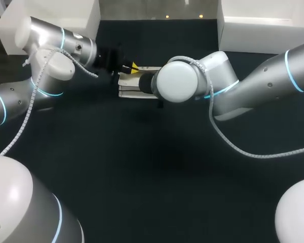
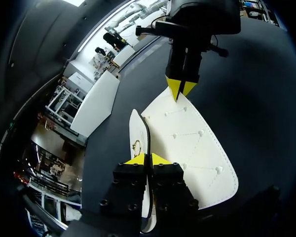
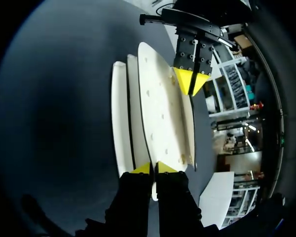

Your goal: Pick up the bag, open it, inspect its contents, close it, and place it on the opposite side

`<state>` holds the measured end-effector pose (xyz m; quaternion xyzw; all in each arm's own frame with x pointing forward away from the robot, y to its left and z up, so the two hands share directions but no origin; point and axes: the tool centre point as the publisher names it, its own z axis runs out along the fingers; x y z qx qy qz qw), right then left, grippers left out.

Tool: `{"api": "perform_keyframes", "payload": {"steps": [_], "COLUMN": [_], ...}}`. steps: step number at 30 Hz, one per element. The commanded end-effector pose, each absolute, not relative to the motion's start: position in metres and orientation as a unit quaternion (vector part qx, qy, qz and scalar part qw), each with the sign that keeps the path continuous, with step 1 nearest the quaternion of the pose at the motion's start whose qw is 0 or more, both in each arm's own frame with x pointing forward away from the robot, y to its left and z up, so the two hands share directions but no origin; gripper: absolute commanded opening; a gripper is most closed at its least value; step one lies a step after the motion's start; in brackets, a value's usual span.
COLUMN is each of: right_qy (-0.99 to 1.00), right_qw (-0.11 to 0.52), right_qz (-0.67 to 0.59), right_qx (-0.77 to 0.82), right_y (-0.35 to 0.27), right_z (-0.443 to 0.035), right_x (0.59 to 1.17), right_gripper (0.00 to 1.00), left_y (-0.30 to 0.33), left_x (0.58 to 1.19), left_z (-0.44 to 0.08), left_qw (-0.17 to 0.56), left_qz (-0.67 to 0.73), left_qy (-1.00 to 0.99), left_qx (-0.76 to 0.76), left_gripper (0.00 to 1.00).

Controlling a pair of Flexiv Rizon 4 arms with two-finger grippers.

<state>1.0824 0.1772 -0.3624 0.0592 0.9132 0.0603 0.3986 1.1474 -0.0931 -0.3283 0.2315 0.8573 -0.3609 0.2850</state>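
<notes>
A white stitched bag (image 1: 129, 91) with dark trim lies at the back middle of the dark table, its layers spread apart. In the left wrist view my left gripper (image 2: 148, 160) is shut on the dark-trimmed edge of the bag (image 2: 197, 148). My right gripper (image 2: 181, 90) pinches the far tip of the top flap. In the right wrist view my right gripper (image 3: 154, 168) is shut on the flap of the bag (image 3: 158, 108), with my left gripper (image 3: 191, 81) at its other end. From above, my left gripper (image 1: 133, 66) shows at the bag's left; my right wrist hides my right gripper.
A white bin (image 1: 66, 17) stands at the back left and another white bin (image 1: 266, 25) at the back right. Dark table surface (image 1: 152, 167) stretches in front of the bag.
</notes>
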Motion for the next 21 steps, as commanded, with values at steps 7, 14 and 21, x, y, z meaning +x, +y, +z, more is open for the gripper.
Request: {"api": "perform_keyframes", "payload": {"steps": [7,14,21], "right_qy": [0.913,0.913,0.913], "right_qw": [0.400,0.400,0.400], "right_qz": [0.061,0.061,0.061], "right_qx": [0.060,0.060,0.060], "right_y": [0.178,0.178,0.178], "right_z": [-0.364,-0.364,-0.364], "right_x": [1.083,1.083,1.083], "right_gripper": [0.00,0.00,0.00], "left_y": [-0.092,-0.092,-0.089], "left_x": [1.143,1.136,1.126], "left_z": [-0.332,-0.340,-0.355], "left_qw": [0.292,0.290,0.282], "left_qz": [-0.362,-0.365,-0.368], "left_qy": [0.855,0.850,0.844], "left_qx": [0.230,0.246,0.269], "left_gripper": [0.00,0.00,0.00]}}
